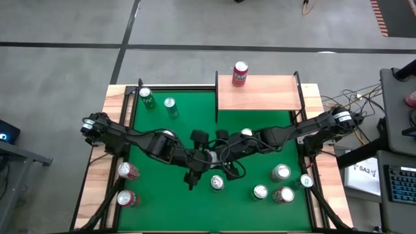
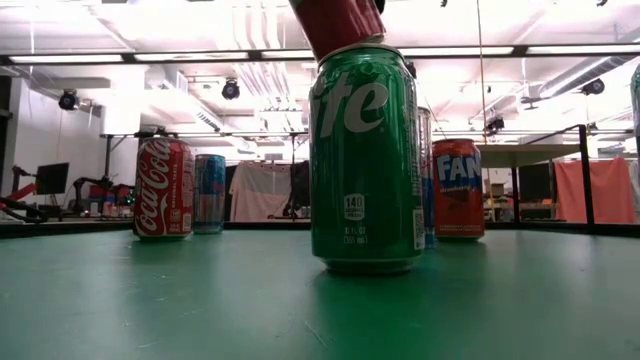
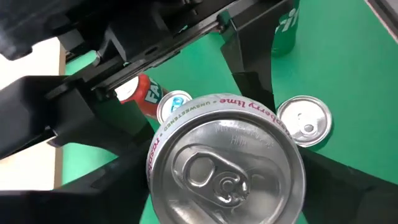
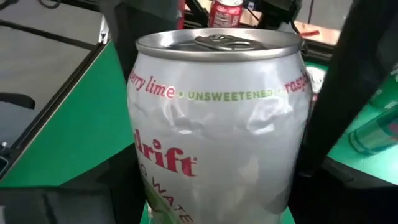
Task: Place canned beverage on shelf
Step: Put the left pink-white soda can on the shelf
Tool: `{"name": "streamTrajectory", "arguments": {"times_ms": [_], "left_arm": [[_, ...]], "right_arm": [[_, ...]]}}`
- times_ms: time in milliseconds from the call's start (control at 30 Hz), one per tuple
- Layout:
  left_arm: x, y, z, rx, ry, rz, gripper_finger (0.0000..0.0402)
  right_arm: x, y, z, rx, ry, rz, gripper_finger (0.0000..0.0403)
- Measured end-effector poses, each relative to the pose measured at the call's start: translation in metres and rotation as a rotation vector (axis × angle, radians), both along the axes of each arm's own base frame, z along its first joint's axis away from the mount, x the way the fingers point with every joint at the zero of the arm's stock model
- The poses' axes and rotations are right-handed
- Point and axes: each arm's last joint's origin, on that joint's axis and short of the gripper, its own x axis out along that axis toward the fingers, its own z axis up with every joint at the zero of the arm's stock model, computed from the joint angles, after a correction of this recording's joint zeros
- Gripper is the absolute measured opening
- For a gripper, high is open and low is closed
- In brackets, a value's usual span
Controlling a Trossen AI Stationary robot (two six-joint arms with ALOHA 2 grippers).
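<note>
right wrist view is showing the right hand (image 4: 217, 214) gripping a silver raspberry lime can (image 4: 217, 124) between its dark fingers, held clear of the green worktop (image 4: 68, 124). beside it the left hand (image 3: 205, 205) is sitting right above the same can; whether it is clamping it too, i cannot tell. farther back the shelf (image 1: 259, 93) is waiting with one red can (image 1: 240, 74) at its far edge. the carry seems next: lifting over and setting down on bare wood.
</note>
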Motion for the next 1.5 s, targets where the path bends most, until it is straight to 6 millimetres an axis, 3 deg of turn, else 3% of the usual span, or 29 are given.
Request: {"name": "streamTrajectory", "arguments": {"times_ms": [67,167,467,700,967,1133,1300,1500], "left_arm": [[-0.001,0.0,0.001,0.005,-0.004,-0.004,0.0373],[-0.004,0.001,0.003,0.016,0.008,-0.012,0.0389],[-0.03,0.013,0.027,0.071,-0.037,0.065,0.0353],[-0.052,0.018,0.035,0.008,-0.098,0.088,0.0341],[-0.062,0.019,0.016,-0.052,-0.228,0.092,0.034],[-0.065,0.021,0.001,-0.102,-0.335,0.105,0.034],[-0.068,0.022,-0.013,-0.117,-0.398,0.121,0.0341],[-0.071,0.024,-0.027,-0.126,-0.422,0.125,0.0341]], "right_arm": [[0.0,0.0,-0.001,0.0,0.011,-0.004,0.0277],[-0.003,-0.003,0.001,0.003,0.018,-0.014,0.0277],[-0.024,-0.037,0.027,0.011,-0.019,-0.123,0.0277],[-0.059,-0.075,0.04,0.036,-0.126,-0.295,0.0277],[-0.115,-0.117,0.015,0.115,-0.27,-0.588,0.0277],[-0.151,-0.133,-0.009,0.091,-0.325,-0.937,0.0277],[-0.176,-0.136,-0.027,0.089,-0.362,-1.088,0.0277],[-0.19,-0.137,-0.038,0.066,-0.409,-1.2,0.0277]]}}
